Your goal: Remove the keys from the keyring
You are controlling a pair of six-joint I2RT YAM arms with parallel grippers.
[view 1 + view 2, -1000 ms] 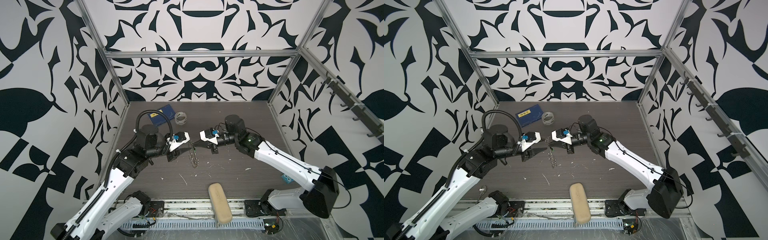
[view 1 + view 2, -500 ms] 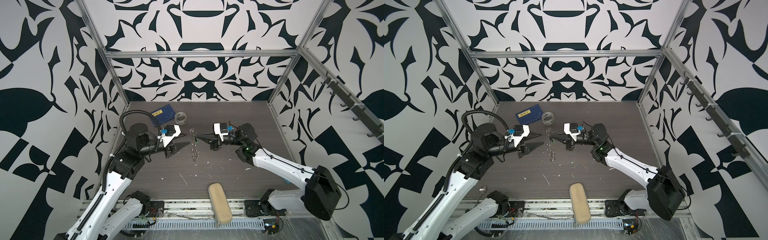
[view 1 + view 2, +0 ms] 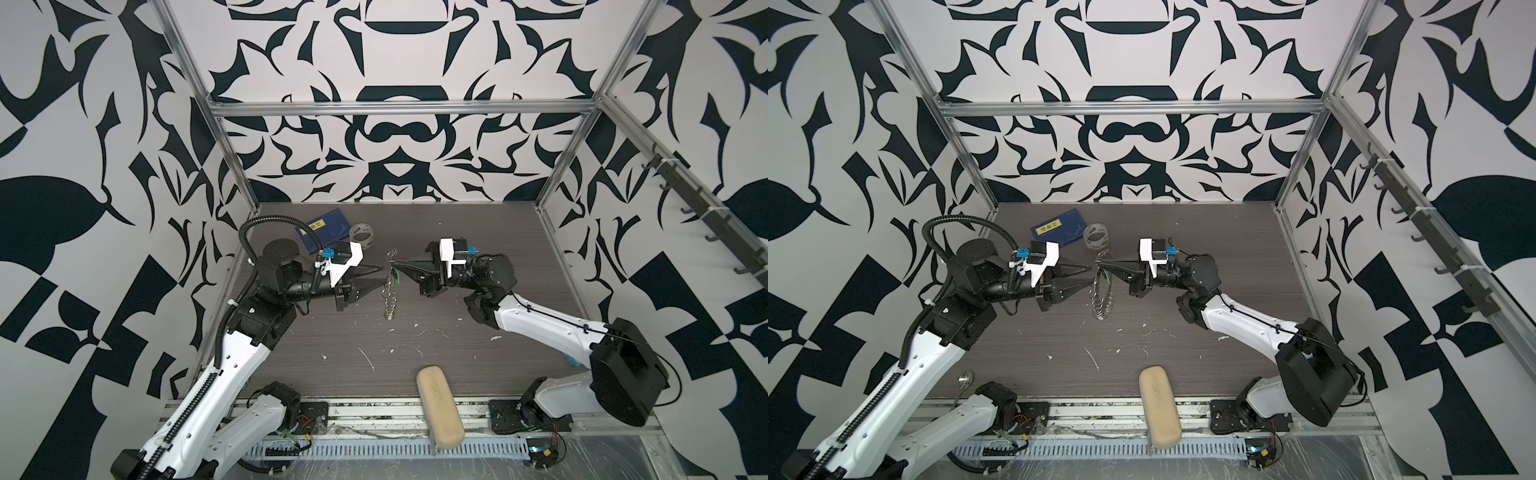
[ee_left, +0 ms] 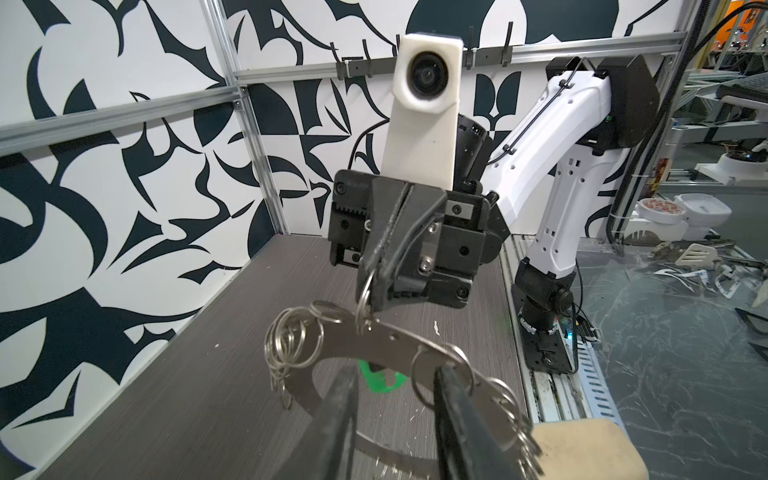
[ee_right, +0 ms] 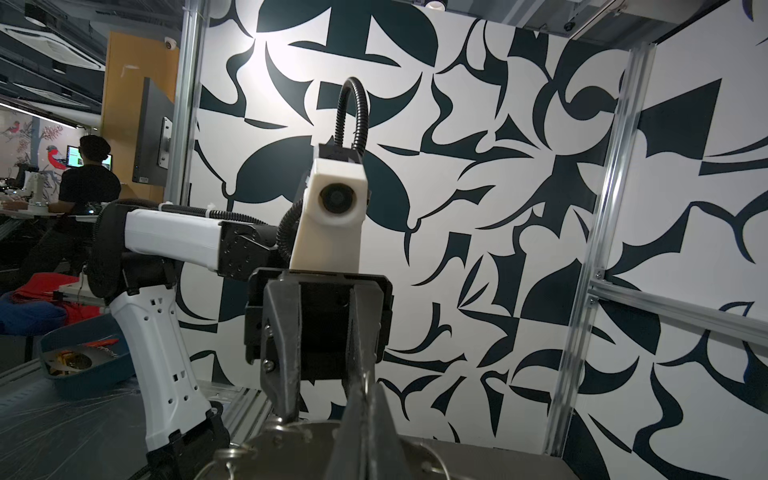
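The keyring (image 3: 390,291) (image 3: 1099,293), a flat grey metal disc fringed with wire loops, hangs on edge above the table's middle in both top views. My right gripper (image 3: 395,262) (image 3: 1100,262) (image 5: 365,432) is shut on one wire loop at its top. The green key (image 4: 380,380) (image 3: 397,277) dangles behind the disc (image 4: 374,345). My left gripper (image 3: 383,275) (image 3: 1092,275) (image 4: 394,372) is open, level with the disc from the left. Its fingertips are just short of the disc's face. It grips nothing.
A blue box (image 3: 328,230) and a clear tape roll (image 3: 361,232) lie at the back left. A beige case (image 3: 439,407) sits on the front edge. White scraps (image 3: 368,357) dot the table. A small metal piece (image 3: 966,378) lies front left.
My left gripper drew back to the left, then came right again up to the keyring, its jaws narrowing. My right gripper carried the hanging keyring slightly right and back.
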